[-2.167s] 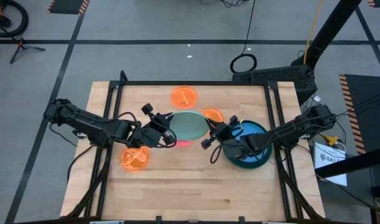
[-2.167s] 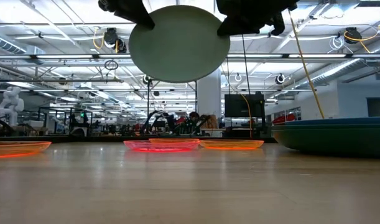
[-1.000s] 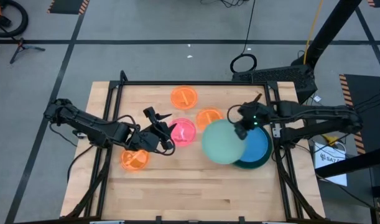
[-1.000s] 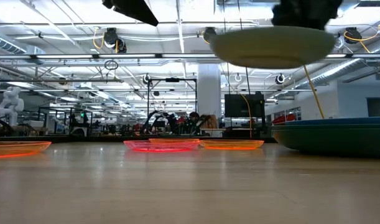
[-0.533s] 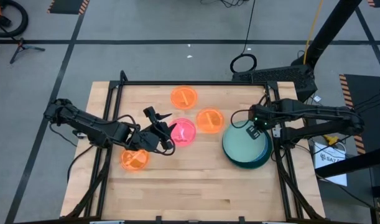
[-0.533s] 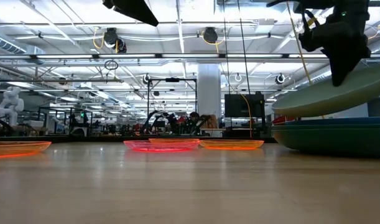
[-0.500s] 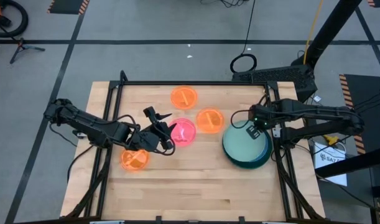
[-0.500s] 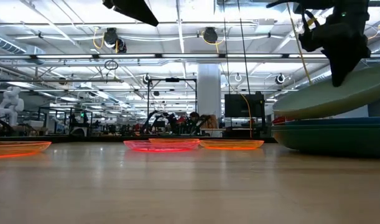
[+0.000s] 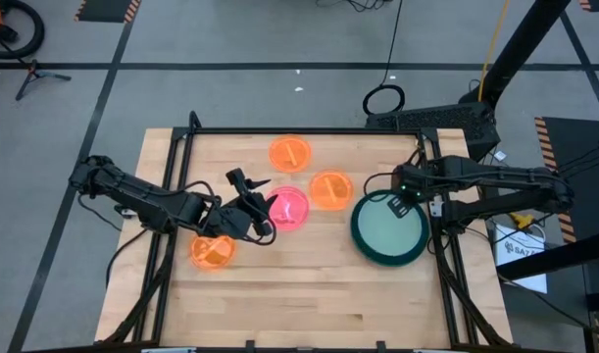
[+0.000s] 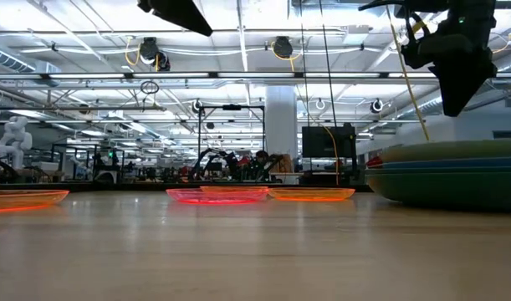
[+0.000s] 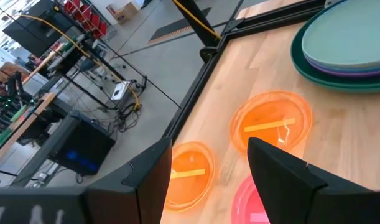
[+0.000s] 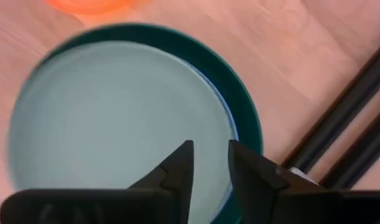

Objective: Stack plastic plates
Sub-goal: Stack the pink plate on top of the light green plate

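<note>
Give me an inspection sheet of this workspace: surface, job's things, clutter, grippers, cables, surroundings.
Surface: wooden table, black frame rails along its edges.
Job's things: mint plate lies on top of the stack at the right; pink plate and three orange plates lie loose.
Clutter: nothing seen.
Grippers: right gripper above the stack's far rim, fingers apart, empty; left gripper open beside the pink plate.
Cables: coiled cable on the floor beyond the table.
Surroundings: grey floor, lab equipment behind.

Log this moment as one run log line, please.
mint plate flat atop stack | right hand open, above it | left hand open by pink plate | orange plates unstacked
</note>
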`<action>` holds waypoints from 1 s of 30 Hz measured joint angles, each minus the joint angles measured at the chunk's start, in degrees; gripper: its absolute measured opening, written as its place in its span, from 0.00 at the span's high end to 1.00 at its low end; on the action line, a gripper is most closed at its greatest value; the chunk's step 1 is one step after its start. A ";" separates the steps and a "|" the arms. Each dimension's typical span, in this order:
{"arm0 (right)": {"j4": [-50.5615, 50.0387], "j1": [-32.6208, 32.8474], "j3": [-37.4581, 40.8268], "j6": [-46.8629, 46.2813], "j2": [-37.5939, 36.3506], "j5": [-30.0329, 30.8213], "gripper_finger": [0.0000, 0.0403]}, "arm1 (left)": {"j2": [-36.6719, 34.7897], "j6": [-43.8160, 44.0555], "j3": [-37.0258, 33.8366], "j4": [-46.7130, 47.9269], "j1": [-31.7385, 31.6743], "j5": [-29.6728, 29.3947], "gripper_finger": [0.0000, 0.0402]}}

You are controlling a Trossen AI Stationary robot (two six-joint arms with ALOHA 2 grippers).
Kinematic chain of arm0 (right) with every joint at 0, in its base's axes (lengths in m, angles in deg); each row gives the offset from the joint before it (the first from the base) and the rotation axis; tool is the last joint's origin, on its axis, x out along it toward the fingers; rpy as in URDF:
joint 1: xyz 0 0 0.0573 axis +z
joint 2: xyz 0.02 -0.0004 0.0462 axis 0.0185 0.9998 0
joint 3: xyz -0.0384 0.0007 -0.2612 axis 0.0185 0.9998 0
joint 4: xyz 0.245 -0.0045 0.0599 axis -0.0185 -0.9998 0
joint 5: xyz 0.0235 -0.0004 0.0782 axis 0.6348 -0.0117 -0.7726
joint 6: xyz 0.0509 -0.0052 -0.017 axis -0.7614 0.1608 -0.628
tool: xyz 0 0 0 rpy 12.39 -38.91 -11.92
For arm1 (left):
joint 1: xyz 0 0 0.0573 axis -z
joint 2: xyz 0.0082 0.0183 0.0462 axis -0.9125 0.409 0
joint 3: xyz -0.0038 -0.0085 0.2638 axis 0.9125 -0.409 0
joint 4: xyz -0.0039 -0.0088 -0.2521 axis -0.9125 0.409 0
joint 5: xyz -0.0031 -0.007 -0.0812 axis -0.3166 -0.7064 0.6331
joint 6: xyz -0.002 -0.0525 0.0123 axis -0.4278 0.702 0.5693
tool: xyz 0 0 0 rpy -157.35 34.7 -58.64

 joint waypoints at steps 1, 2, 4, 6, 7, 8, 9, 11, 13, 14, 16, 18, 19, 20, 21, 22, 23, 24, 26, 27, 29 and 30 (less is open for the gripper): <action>1.27 0.27 0.00 0.02 0.00 -0.04 0.76 | 0.00 0.37 0.00 0.38 0.00 0.22 0.46; 2.78 0.66 0.00 0.08 0.00 -0.02 0.75 | 0.00 0.78 0.00 0.96 0.00 0.38 0.46; 6.83 1.82 0.00 0.83 0.00 0.02 0.75 | 0.00 1.66 0.00 2.37 0.00 0.48 0.46; 11.12 3.57 0.00 2.21 0.00 1.19 0.75 | 0.00 3.15 0.00 4.67 0.00 1.37 0.46; 13.33 4.54 0.00 3.10 0.00 2.19 0.75 | 0.00 4.00 0.00 5.89 0.00 2.48 0.46; 15.73 5.71 0.00 4.03 0.00 3.43 0.75 | 0.00 5.06 0.00 7.18 0.00 3.72 0.46; 18.09 6.82 0.00 5.03 0.00 4.67 0.75 | 0.00 6.26 0.00 8.48 0.00 5.02 0.46; 22.18 9.17 0.00 7.60 0.00 7.16 0.75 | 0.00 8.59 0.00 10.68 0.09 7.89 0.46; 26.14 11.45 0.01 10.39 0.00 9.44 0.75 | 0.00 10.61 0.00 12.58 0.11 10.60 0.46; 28.28 12.56 0.13 11.90 0.00 10.69 0.75 | 0.00 11.56 0.00 13.22 0.20 11.77 0.46; 34.01 14.53 1.35 15.90 -0.02 12.15 0.75 | 0.00 13.67 0.00 14.29 0.29 13.74 0.46; 40.54 16.09 3.32 20.78 0.00 12.09 0.75 | 0.00 16.10 -0.02 15.21 0.71 14.77 0.46; 43.93 16.88 4.46 23.16 0.00 11.90 0.75 | 0.00 17.38 -0.02 15.47 1.02 15.18 0.46; 47.40 17.62 5.72 25.52 0.00 11.79 0.75 | 0.00 18.71 -0.02 15.74 1.43 15.29 0.46; 50.75 18.29 7.04 27.93 -0.02 11.76 0.75 | 0.00 20.12 -0.02 16.25 1.89 15.46 0.46; 53.58 18.89 8.40 30.20 -0.18 11.73 0.75 | 0.02 21.42 -0.02 16.67 2.44 15.50 0.46; 55.76 19.47 9.74 32.25 -0.49 11.66 0.75 | 0.06 22.64 -0.02 16.77 2.99 15.52 0.46; 58.13 19.99 11.06 34.07 -0.89 11.63 0.75 | 0.08 23.66 -0.02 16.78 3.64 15.54 0.46; 62.46 21.00 13.53 37.07 -2.35 11.61 0.75 | 0.11 25.31 -0.02 16.89 4.97 15.54 0.46; 64.09 21.44 14.79 38.18 -3.31 11.60 0.75 | 0.11 26.01 -0.02 16.89 5.65 15.54 0.46; 67.34 22.12 17.51 40.21 -5.55 11.56 0.75 | 0.11 27.50 -0.02 16.85 6.76 15.52 0.46; 68.98 22.35 18.97 41.12 -6.81 11.54 0.75 | 0.11 28.16 -0.02 16.78 7.21 15.53 0.46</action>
